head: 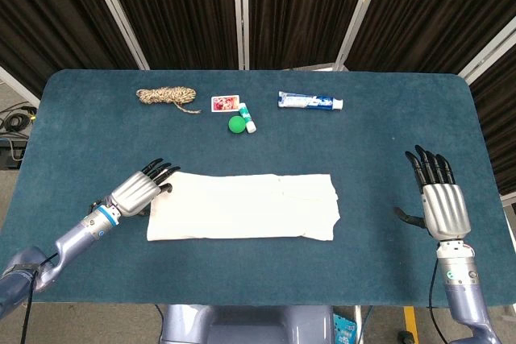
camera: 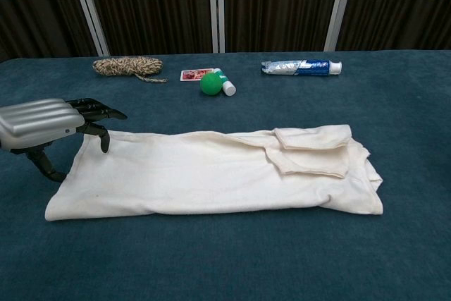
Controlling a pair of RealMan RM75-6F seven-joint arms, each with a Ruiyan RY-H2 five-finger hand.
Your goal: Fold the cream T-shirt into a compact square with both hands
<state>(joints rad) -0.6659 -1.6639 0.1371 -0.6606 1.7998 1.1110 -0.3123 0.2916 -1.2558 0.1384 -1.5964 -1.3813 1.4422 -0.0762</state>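
Your surface (head: pixel 387 134) is a wide blue-green cloth top with rounded corners, and behind it hang dark curtains with pale metal poles. The cream T-shirt (head: pixel 246 207) lies in the middle near the front edge, folded into one long flat strip. At the back you have a coil of rope (head: pixel 165 97), a small red and white card (head: pixel 225 103), a green ball (head: pixel 236 124) touching a small white tube (head: pixel 248 118), and a tube of toothpaste (head: pixel 310 101), which is well apart from the others. Your left robot hand (head: pixel 142 192) is at the left end of the shirt with its dark fingers spread out and holding nothing; the fingertips are right at the shirt's top left corner. Your right robot hand (head: pixel 438 203) is far off to the right, fingers apart and holding nothing. From the head view you see both hands and the whole top. The chest view shows only the left robot hand (camera: pixel 42 126), but it shows a smaller folded flap lying on top of the shirt (camera: pixel 211 170) at its right end, which looks almost flat from above.
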